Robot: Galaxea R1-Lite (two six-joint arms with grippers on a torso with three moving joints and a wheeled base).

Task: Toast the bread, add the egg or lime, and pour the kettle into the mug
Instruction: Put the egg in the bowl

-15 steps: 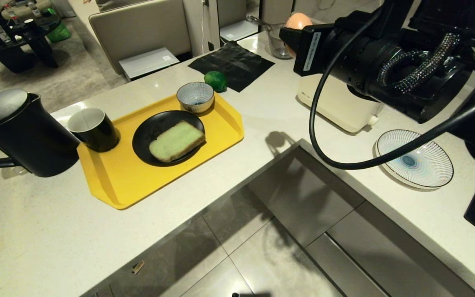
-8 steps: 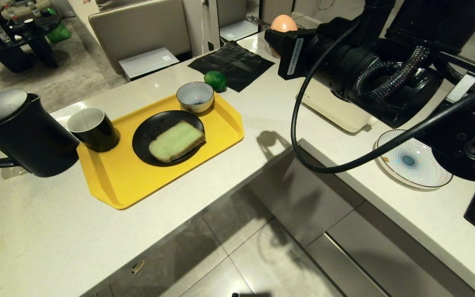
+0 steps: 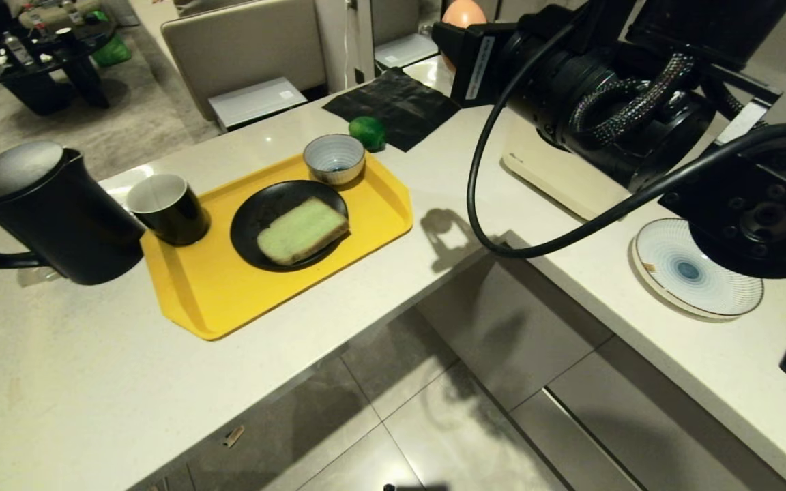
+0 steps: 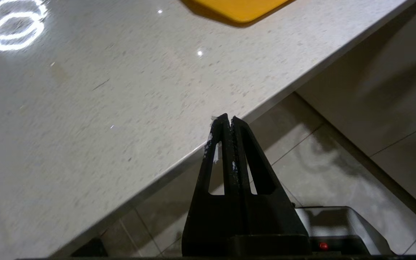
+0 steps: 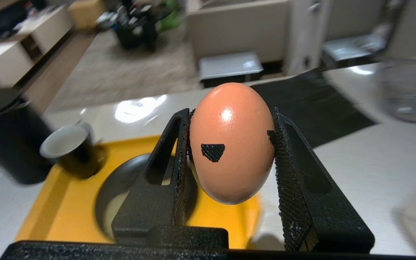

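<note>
The right gripper (image 5: pixel 229 144) is gripping the egg (image 5: pixel 231 142) by its two sides, high at 1 o'clock from the tray (image 3: pixel 195 293). The shell looks smooth and fragile, so a gentle squeeze seems best. The left gripper (image 4: pixel 228 124) is resting closed and empty.

Dim warm light, ring glare on counter (image 4: pixel 85 90), blurred wrist-view backgrounds

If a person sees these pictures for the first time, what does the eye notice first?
First the egg, clamped between the fingers of the right tool, held in the air above the counter. Next the yellow tray on the counter, with the bread on a black plate.
</note>
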